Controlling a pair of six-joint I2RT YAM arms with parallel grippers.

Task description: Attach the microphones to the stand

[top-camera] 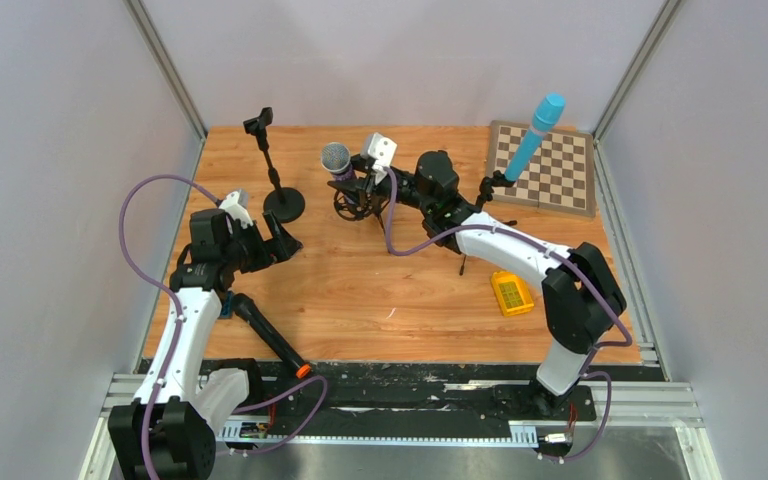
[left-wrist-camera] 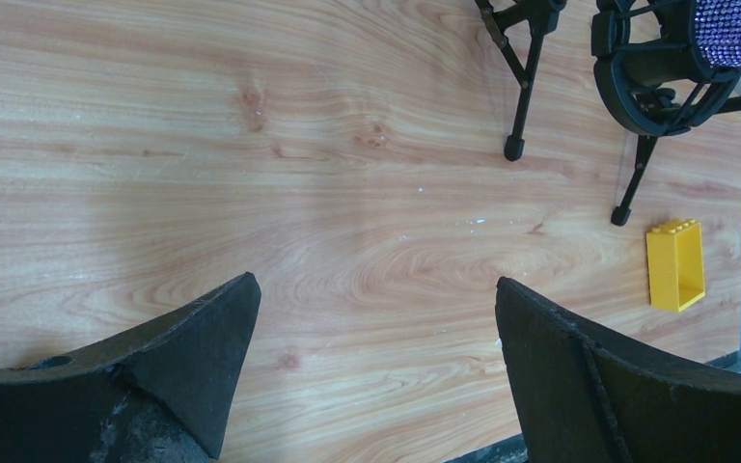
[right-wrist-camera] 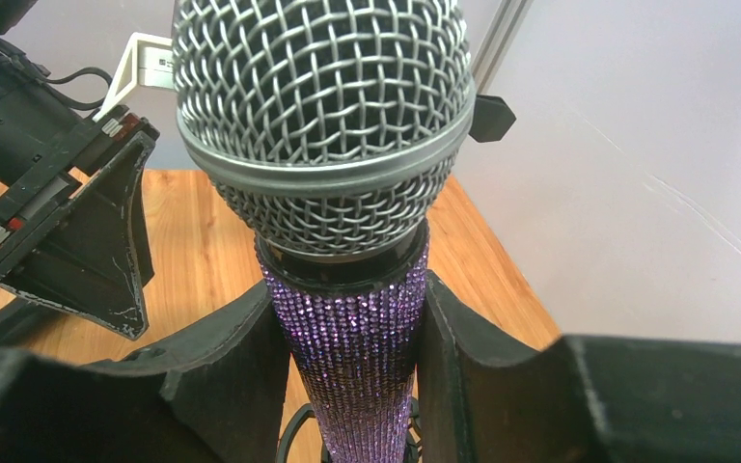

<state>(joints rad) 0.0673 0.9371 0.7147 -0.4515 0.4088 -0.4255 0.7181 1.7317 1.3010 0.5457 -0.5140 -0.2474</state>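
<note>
Purple sparkly microphone [right-wrist-camera: 352,338] stands straight up, squeezed between the right jaws, its bottom end pointing down into the black ring stand [top-camera: 353,203] just below. Left jaws gape wide, holding nothing; the black microphone [top-camera: 268,337] lies flat on the bench [top-camera: 410,290] nearest them.

Across the back of the counter [top-camera: 390,300]: three stands in a row.
At left, round-base stand [top-camera: 272,175], left hand [left-wrist-camera: 376,285] just before it; centre, tripod stand [top-camera: 355,203] bearing upright microphone [top-camera: 336,158], right hand [right-wrist-camera: 352,318] around its shaft; right, tilted microphone [top-camera: 536,135] in third stand [top-camera: 492,184] at left edge of board [top-camera: 560,175]. Front left, lying microphone [top-camera: 265,335]; front right, block [top-camera: 511,293].
</note>
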